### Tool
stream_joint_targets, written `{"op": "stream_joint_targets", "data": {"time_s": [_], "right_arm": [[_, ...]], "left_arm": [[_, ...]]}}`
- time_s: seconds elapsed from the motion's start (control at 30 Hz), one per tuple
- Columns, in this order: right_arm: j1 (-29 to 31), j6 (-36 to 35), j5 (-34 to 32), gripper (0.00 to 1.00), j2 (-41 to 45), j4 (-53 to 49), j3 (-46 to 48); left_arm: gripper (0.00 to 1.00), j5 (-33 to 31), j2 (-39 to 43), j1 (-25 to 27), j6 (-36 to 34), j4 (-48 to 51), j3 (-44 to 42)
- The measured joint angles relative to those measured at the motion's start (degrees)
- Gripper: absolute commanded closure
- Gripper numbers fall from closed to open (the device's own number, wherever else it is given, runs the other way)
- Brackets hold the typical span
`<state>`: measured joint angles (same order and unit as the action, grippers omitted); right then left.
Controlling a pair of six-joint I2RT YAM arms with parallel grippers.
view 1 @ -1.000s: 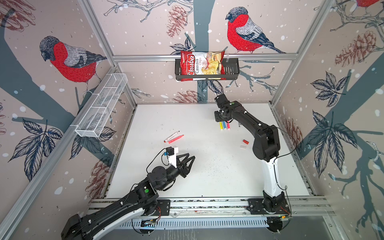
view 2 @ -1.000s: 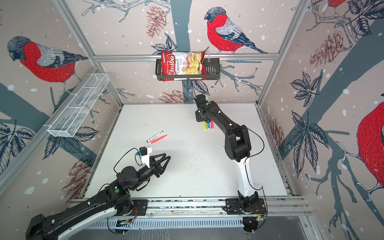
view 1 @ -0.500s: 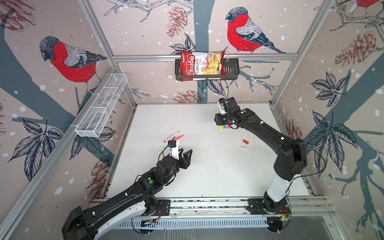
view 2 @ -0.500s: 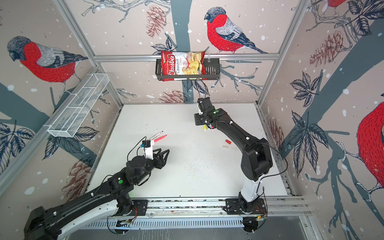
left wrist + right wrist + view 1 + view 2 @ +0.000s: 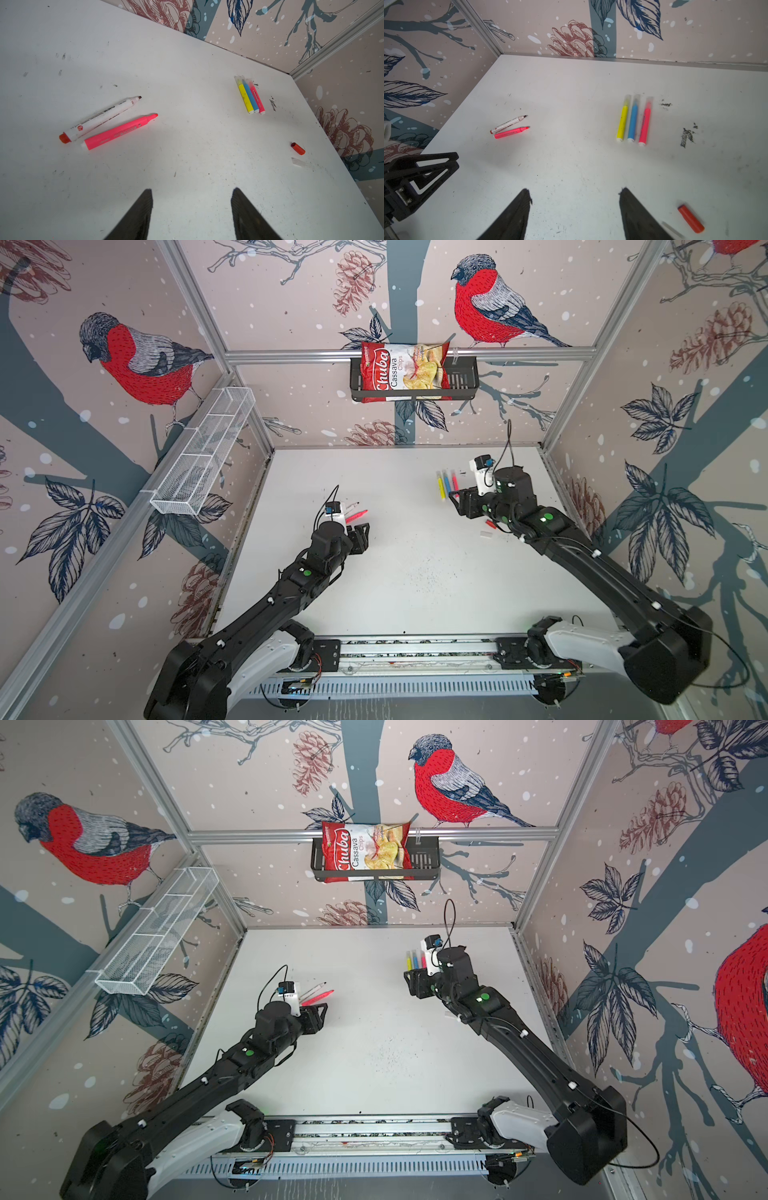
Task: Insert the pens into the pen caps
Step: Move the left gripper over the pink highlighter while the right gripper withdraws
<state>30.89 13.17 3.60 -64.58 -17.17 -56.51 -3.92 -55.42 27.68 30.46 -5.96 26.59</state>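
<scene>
Two uncapped pens lie side by side left of the middle: a white-barrelled one (image 5: 99, 118) and a pink one (image 5: 120, 131). My left gripper (image 5: 191, 192) hovers open and empty just in front of them, seen in a top view as the left gripper (image 5: 360, 536). At the back right lie a yellow pen (image 5: 622, 122), a blue pen (image 5: 632, 122) and a pink pen (image 5: 644, 124), each wearing a translucent cap. My right gripper (image 5: 574, 192) stands open and empty in front of them. A loose red pen cap (image 5: 691, 218) and a whitish pen cap (image 5: 671, 228) lie beside its right finger.
A black wall basket (image 5: 465, 383) with a chips bag (image 5: 399, 373) hangs on the back wall. A white wire shelf (image 5: 199, 460) hangs on the left wall. Dark smudges (image 5: 687, 136) mark the white table (image 5: 415, 572) near the capped pens.
The right gripper has drawn back from the three capped pens and its jaws have opened wider. The left gripper has moved towards the two uncapped pens and opened a little.
</scene>
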Motion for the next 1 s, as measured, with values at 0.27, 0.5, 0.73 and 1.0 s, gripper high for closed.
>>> {"op": "stream_joint_targets", "data": {"time_s": [0.27,0.5,0.73,1.0], "right_arm": [[-4.20,4.07,-5.95,0.17,14.80,-0.50,12.07],[-5.81,6.71,-7.72,0.15,20.85,-1.27,14.91],[-6.16,7.96,-7.54,0.15,20.98,-1.11,16.06],[-6.16,8.20,-6.91,0.15,21.14,-0.59,17.09]], "left_arm": [[0.39,5.38,-11.45,-6.93,-1.97,-2.73,3.93],[0.40,5.55,-23.63,-7.72,-3.89,-2.86,11.15],[0.41,3.52,-33.24,-7.93,-6.82,-1.64,18.49],[0.43,1.99,-38.84,-8.92,-9.42,0.24,20.41]]}}
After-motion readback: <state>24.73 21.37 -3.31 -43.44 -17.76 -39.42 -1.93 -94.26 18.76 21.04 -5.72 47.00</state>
